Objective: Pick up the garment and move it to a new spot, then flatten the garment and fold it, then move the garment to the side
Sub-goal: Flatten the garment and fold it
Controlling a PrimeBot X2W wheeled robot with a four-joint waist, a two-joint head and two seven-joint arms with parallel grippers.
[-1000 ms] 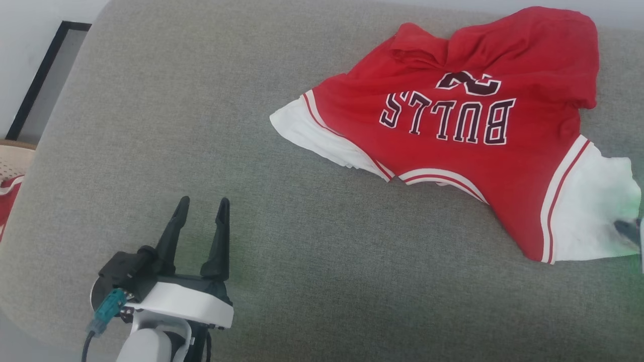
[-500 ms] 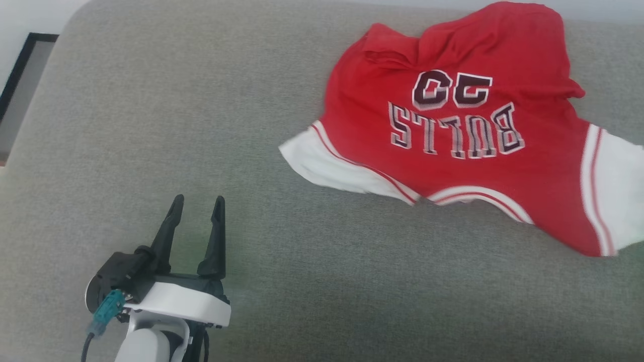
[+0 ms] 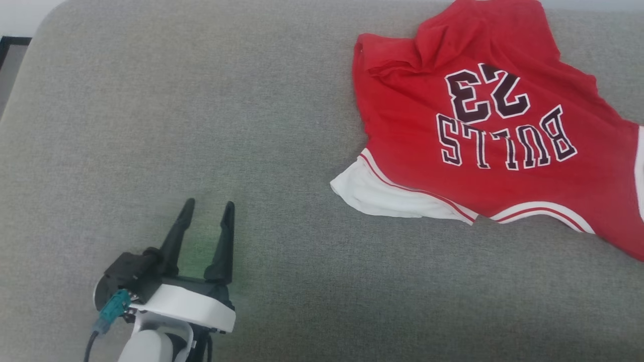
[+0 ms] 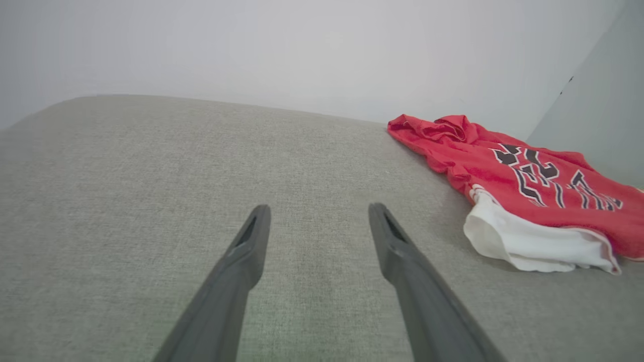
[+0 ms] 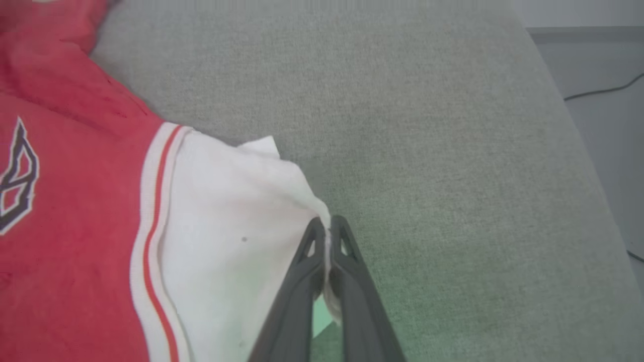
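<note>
The garment (image 3: 483,130), a red jersey with white sleeves and upside-down "BULLS 23" lettering, lies rumpled at the far right of the grey cushion (image 3: 201,125). In the right wrist view my right gripper (image 5: 327,226) is shut on the edge of the garment's white sleeve (image 5: 221,221), the cloth pinched between its dark fingers. My left gripper (image 3: 207,208) stands open over bare cushion at the lower left, well apart from the garment. The left wrist view shows the garment (image 4: 523,186) to the right of the spread left fingers (image 4: 249,246).
The grey cushion's (image 5: 443,151) right edge rounds off toward a pale floor with a thin cable (image 5: 604,90). A dark frame (image 3: 7,48) stands off the cushion's far left corner. A pale wall (image 4: 302,45) rises behind.
The right gripper has shut on the white sleeve and the garment has been dragged and turned, uncovering the "23". The head view has shifted. The left gripper stays open in place.
</note>
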